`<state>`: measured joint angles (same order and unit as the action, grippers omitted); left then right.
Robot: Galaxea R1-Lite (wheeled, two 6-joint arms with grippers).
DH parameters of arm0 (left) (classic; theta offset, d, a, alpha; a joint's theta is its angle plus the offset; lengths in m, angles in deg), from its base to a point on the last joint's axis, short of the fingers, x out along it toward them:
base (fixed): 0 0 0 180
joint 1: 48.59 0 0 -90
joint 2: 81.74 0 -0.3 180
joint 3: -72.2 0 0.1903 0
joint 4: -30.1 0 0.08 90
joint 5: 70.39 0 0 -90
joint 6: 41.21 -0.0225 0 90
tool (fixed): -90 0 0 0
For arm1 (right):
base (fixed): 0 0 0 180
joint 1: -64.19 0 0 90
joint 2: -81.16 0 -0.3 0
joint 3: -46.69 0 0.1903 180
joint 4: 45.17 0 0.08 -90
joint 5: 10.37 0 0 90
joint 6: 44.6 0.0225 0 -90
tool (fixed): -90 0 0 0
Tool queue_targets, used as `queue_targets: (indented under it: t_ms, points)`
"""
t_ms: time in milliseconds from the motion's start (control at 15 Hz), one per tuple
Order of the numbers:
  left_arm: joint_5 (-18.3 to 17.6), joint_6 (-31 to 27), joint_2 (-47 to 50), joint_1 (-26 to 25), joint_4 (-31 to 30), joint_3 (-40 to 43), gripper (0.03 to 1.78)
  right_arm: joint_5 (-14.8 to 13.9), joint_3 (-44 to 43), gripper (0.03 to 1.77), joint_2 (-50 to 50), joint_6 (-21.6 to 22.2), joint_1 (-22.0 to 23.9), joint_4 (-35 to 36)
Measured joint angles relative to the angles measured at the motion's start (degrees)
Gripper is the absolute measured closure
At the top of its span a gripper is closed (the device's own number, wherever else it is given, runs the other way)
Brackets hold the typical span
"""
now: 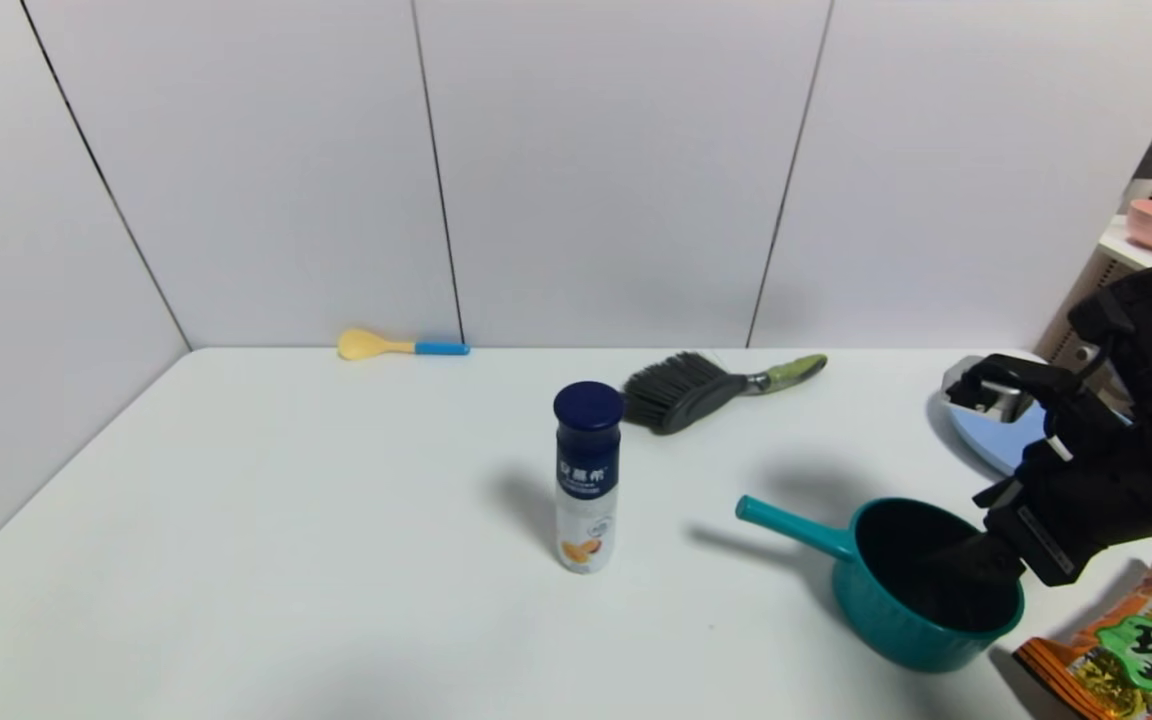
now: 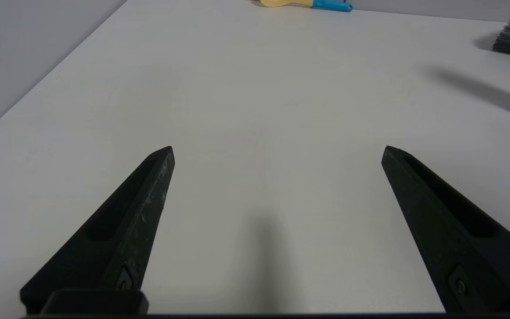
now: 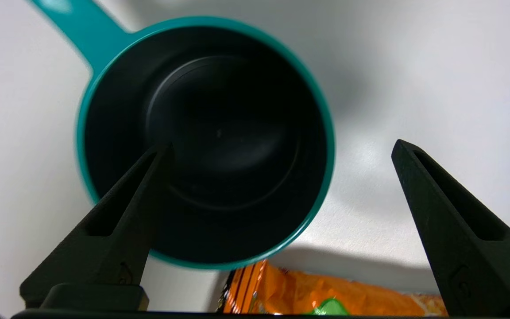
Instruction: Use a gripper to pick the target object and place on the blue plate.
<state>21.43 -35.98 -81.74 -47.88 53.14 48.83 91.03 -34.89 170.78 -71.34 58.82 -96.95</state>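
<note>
Progress: early; saucepan (image 1: 921,590) not yet lifted, not yet on blue plate (image 1: 986,432).
Done: right end effector (image 3: 281,150) over the saucepan, fingers spread wide, holding nothing.
Fingers: one fingertip (image 3: 155,164) over the black inside, the other outside past the rim, so the pan wall lies between them.
Left to do: close on the rim, lift, carry to the plate, let go.
Saucepan place: on the white table (image 1: 336,550), near the front right, next to an orange snack bag (image 1: 1131,650).
Saucepan pose: upright, open side up, nothing inside.
Handle: long and straight, sticking out toward the robot's left and a bit away, toward the white bottle (image 1: 586,478).
Long axis: along the handle, from pan bowl to handle tip.
Blue plate: behind the saucepan to the right, partly hidden by the right arm.
Left end effector (image 2: 277,150): over bare table, fingers wide apart, holding nothing, idle.
</note>
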Motion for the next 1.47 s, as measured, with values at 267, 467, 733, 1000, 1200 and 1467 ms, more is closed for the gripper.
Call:
queue_targets:
  t_ms: [267, 467, 733, 1000, 1200, 1467]
  points:
    - [0.00, 0.00, 0.00, 0.00, 0.02, 0.00, 0.12, -0.18, 0.57, 0.10, 2.94, 0.09, 0.60, 3.19]
    - [-0.02, -0.02, 0.00, 0.00, 0.02, 0.00, 0.12, -1.04, 1.24, 0.10, 4.43, 0.04, 0.63, 5.68]
    - [0.00, 0.00, 0.00, -0.02, 0.02, 0.00, 0.12, -1.49, 1.35, 0.10, 6.11, 0.02, 1.12, 5.96]
    - [-0.02, 0.00, 0.00, 0.00, 0.02, 0.00, 0.12, -1.51, 1.38, 0.10, 6.63, 0.00, 1.34, 6.05]
    - [-0.02, -0.02, 0.00, 0.00, 0.02, 0.00, 0.12, -1.51, 1.44, 0.10, 6.56, -0.05, 1.34, 6.03]
    - [0.00, -0.02, 0.00, 0.00, 0.02, 0.00, 0.12, -1.49, 1.79, 0.10, 6.39, -0.05, 1.35, 6.14]
